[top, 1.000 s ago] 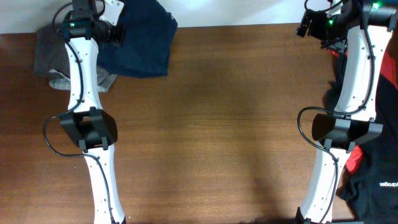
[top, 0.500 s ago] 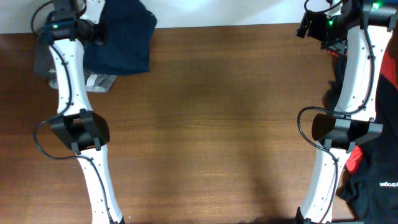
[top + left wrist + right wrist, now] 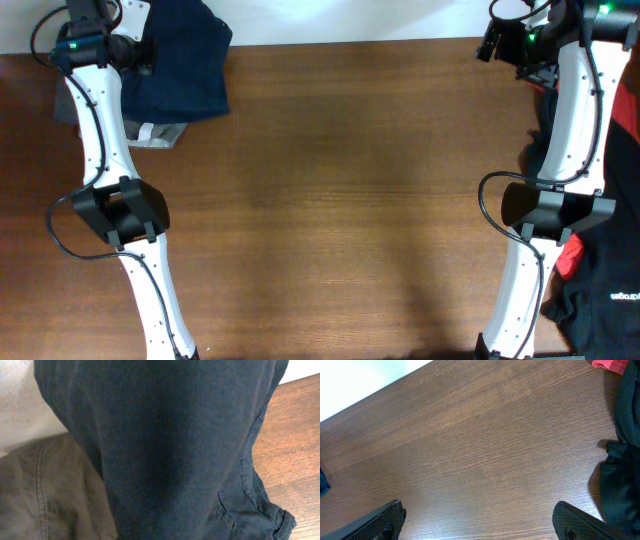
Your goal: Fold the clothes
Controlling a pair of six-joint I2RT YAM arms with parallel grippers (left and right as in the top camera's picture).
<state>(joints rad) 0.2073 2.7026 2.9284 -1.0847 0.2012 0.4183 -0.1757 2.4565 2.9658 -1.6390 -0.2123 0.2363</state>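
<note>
Left pincer (image 3: 148,55), clamped on the navy garment (image 3: 185,60), has carried it sideways until it partly overlaps the grey garment (image 3: 63,98). Right pincer (image 3: 477,525) stands fully open over the bench (image 3: 350,200), well apart from the grey garment. Likely meaning: the navy piece is being stacked, with release to follow.

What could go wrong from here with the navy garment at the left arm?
The navy garment reaches past the table's far edge and could slide off. It overlaps the grey garment, which might drag along. It fills the left wrist view, so the grip cannot be checked.
</note>
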